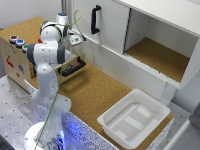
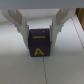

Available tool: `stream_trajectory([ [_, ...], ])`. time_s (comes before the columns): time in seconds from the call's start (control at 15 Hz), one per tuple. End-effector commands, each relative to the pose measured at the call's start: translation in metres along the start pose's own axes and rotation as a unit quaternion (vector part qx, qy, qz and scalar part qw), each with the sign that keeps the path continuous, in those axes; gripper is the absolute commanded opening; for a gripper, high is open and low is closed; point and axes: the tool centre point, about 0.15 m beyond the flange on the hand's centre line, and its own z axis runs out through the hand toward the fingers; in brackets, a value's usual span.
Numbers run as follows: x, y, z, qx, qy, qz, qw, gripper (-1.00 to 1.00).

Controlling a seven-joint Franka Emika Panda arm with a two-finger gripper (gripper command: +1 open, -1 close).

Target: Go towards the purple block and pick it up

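In the wrist view the purple block, a dark purple cube with a yellow letter A on its front, fills the gap between my gripper's two pale fingers. Both fingers press against its upper sides. The block's base rests on a white surface. In the exterior view the gripper is at the far side of the cork counter, close to the white cabinet, and the arm hides the block there.
A white cabinet with a black handle and an open cork-floored shelf stands behind. A wooden box with coloured buttons and a drawer with a black handle sit at the exterior view's left. A white bin is near the front right.
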Motion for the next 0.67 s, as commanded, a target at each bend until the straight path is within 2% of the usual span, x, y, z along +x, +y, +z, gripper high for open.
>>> stream_trajectory([
  [0.0,0.001,0.002,-0.021,-0.023,-0.013,0.028,0.999,-1.00],
  [0.13,-0.006,-0.005,-0.039,-0.028,-0.004,0.040,0.999,-1.00],
  [0.2,-0.012,-0.010,-0.051,-0.042,-0.005,0.044,0.998,-1.00],
  [0.33,-0.024,-0.030,-0.090,-0.092,-0.016,0.039,0.995,-1.00],
  [0.4,-0.032,-0.038,-0.110,-0.109,-0.009,0.043,0.993,-1.00],
  [0.53,-0.057,-0.046,-0.136,-0.129,-0.004,0.058,0.990,-1.00],
  [0.6,-0.071,-0.045,-0.143,-0.128,0.005,0.077,0.989,-1.00],
])
